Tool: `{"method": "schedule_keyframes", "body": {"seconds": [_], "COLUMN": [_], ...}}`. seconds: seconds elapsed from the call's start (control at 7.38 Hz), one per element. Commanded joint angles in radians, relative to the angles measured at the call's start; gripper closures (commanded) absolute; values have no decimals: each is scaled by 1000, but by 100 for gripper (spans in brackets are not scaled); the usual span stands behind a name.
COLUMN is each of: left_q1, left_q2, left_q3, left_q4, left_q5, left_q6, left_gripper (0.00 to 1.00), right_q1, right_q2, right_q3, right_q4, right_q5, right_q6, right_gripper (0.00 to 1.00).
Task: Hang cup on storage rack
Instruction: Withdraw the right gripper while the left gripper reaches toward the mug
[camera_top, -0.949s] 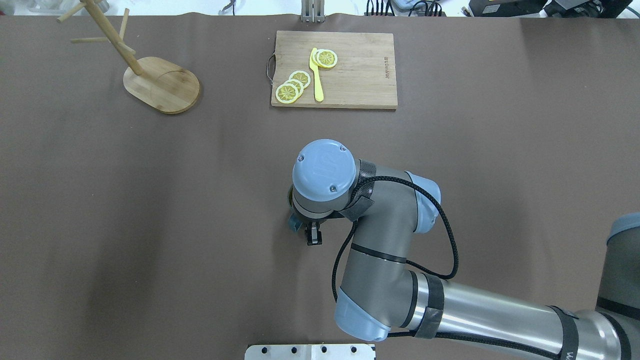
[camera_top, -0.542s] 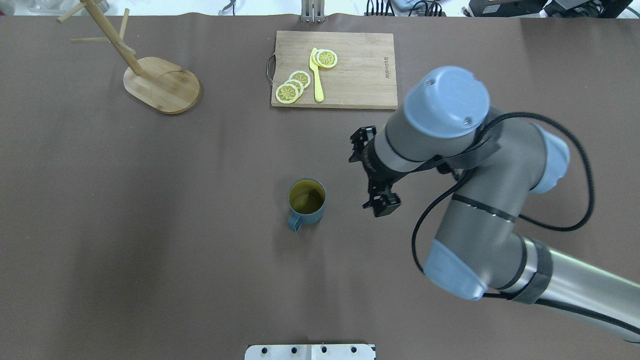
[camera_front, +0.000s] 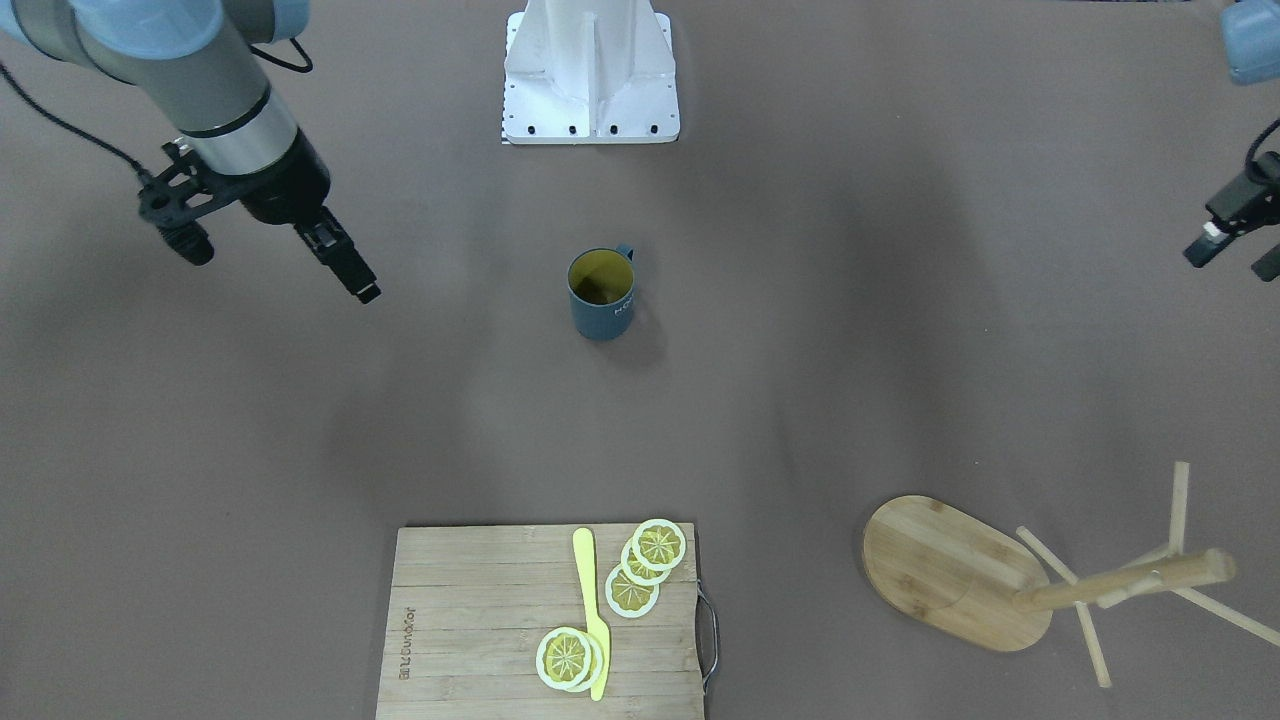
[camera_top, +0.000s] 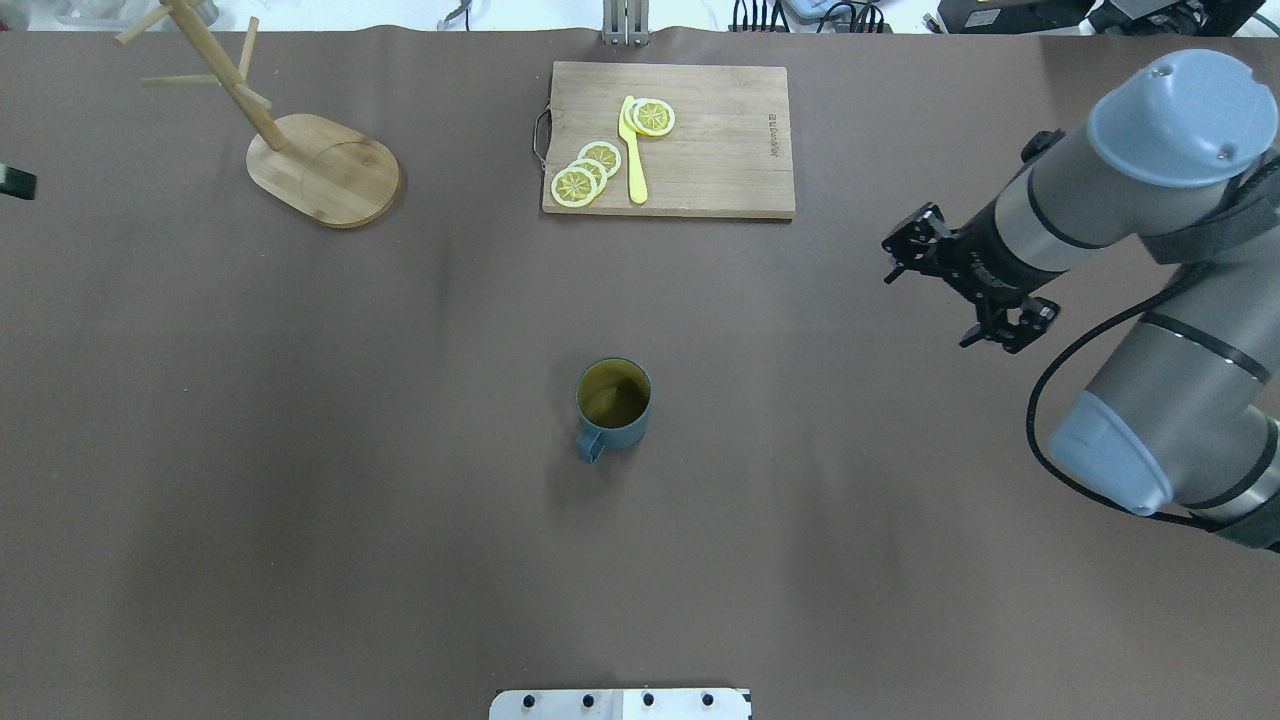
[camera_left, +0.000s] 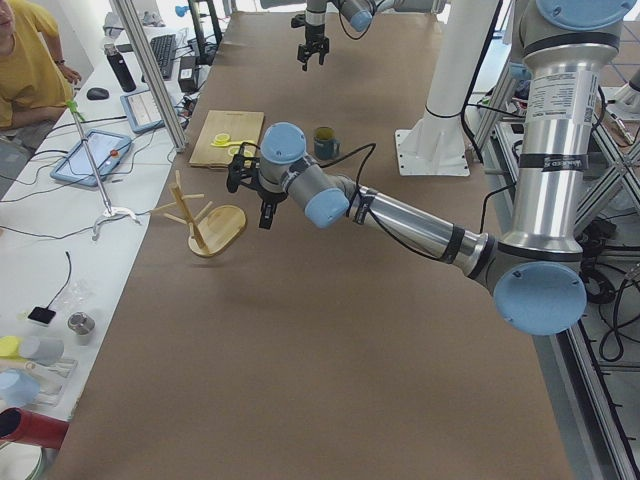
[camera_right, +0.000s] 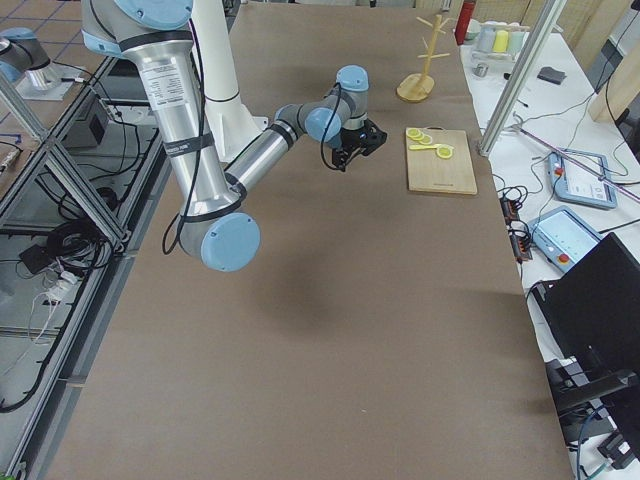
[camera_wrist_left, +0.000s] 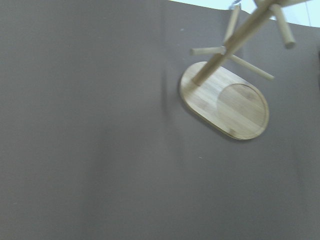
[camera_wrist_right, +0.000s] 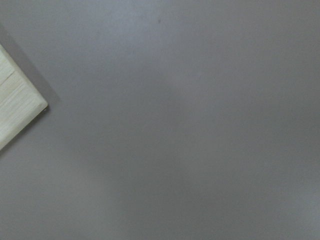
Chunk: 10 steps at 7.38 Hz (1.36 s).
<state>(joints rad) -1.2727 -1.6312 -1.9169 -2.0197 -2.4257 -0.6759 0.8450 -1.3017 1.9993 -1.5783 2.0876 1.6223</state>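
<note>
While your right claw (camera_front: 282, 275) gapes empty, the mug (camera_front: 602, 300) stands upright well apart from it; left claw (camera_front: 1230, 265) open too, near the mug tree (camera_front: 950, 565).

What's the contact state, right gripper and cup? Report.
Apart. The overhead view shows the right gripper far to the side of the cup, bare table between.

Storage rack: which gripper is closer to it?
Left. The left gripper hovers close by the storage rack. The right gripper is far off toward the table's other end, past the cup.
</note>
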Motion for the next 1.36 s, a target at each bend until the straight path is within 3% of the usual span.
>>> {"method": "schedule_keyframes", "body": {"seconds": [0.0,0.27,0.41,0.54,0.68,0.95,1.22], "left_q1": [231,434,520,589,652,746,849], "left_q2": [-39,-45,-64,-79,-91,-261,-378], "left_q3": [-100,-177,-174,-168,-150,-59,-56], "left_q4": [-33,-33,-31,-28,-28,-4,149], "left_q5": [138,305,400,466,503,560,698], "left_q6": [1,-20,-28,-30,-31,-133,-149], "left_gripper": [6,2,3,11,10,16,16], "right_q1": [87,147,184,210,244,313,371], "right_q2": [-117,-142,-148,-155,-159,-168,-168], "right_q3": [-34,-95,-120,-141,-160,-229,-281], "right_q4": [6,6,6,6,6,6,6], "right_q5": [-1,0,2,12,44,48,109], "right_q6": [-436,-661,-761,-848,-898,-1071,-1192], "right_gripper": [0,0,0,0,0,0,0]}}
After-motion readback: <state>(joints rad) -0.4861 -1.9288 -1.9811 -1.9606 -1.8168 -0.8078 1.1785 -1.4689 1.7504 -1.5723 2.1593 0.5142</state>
